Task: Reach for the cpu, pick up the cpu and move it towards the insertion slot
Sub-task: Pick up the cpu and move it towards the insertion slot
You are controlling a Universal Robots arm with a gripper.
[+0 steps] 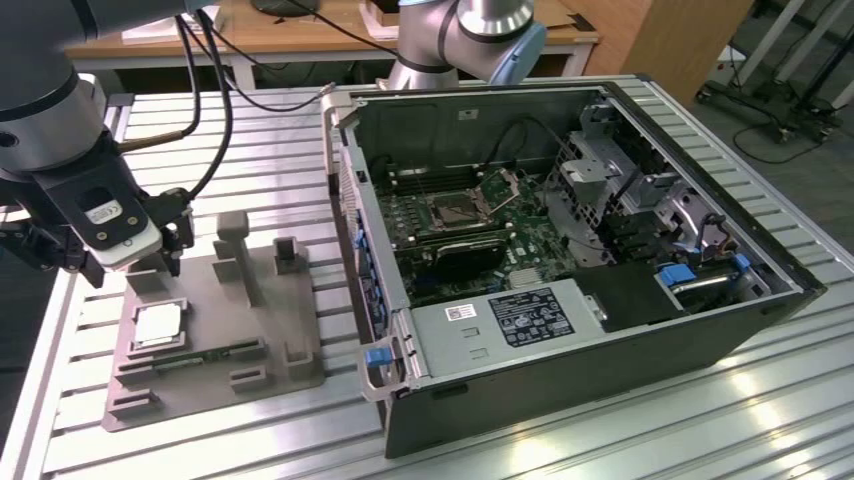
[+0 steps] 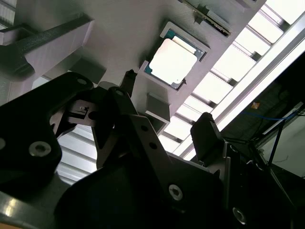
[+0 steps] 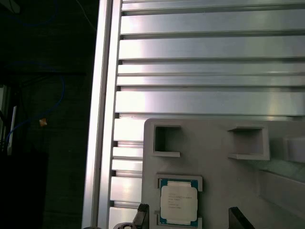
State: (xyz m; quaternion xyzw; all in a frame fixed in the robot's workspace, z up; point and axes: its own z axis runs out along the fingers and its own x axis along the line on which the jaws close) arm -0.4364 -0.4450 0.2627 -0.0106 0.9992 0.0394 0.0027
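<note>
Gripper (image 1: 134, 268) spread above cpu (image 1: 158, 325) in grey tray (image 1: 267, 335) on slatted alu table (image 1: 200, 440), desk (image 1: 334, 35) behind.

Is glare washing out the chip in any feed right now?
Second wrist view: the chip is blown out to near white, and the table slats beside it glare too. First wrist view: the chip is evenly lit, no glare. Exterior view: bright streaks on the table by the computer case; chip pale but distinct.

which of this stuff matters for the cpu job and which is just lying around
For the job: small flat silvery square cpu; square silver-framed insertion slot; open black pincer near the cpu.
Just lying about: grey plastic tray under the cpu; grey box with black-and-white label; slatted aluminium table.
</note>
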